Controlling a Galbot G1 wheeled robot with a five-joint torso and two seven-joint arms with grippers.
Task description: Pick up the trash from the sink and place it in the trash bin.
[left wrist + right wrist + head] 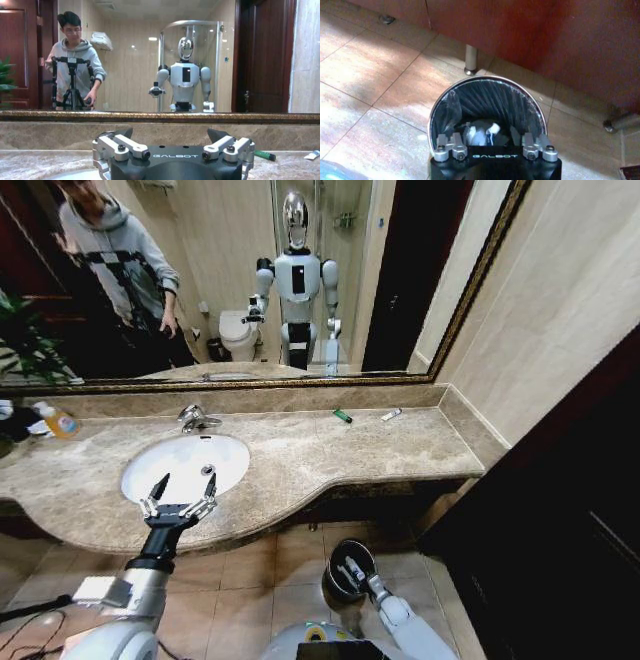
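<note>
While the right tool [490,144] hangs spread over the trash bin [485,97], two bits of trash (green piece [342,416], white tube [391,414]) lie on the counter.

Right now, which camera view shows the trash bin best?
The right wrist view: the trash bin lies open below the right claw, white litter inside. The head view shows it small, on the floor.

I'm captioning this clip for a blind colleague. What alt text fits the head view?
The left gripper hovers open at the near rim of the white sink in a marble counter, while the right gripper hangs low over the black trash bin on the tiled floor. A green piece and a white tube lie by the mirror.
</note>
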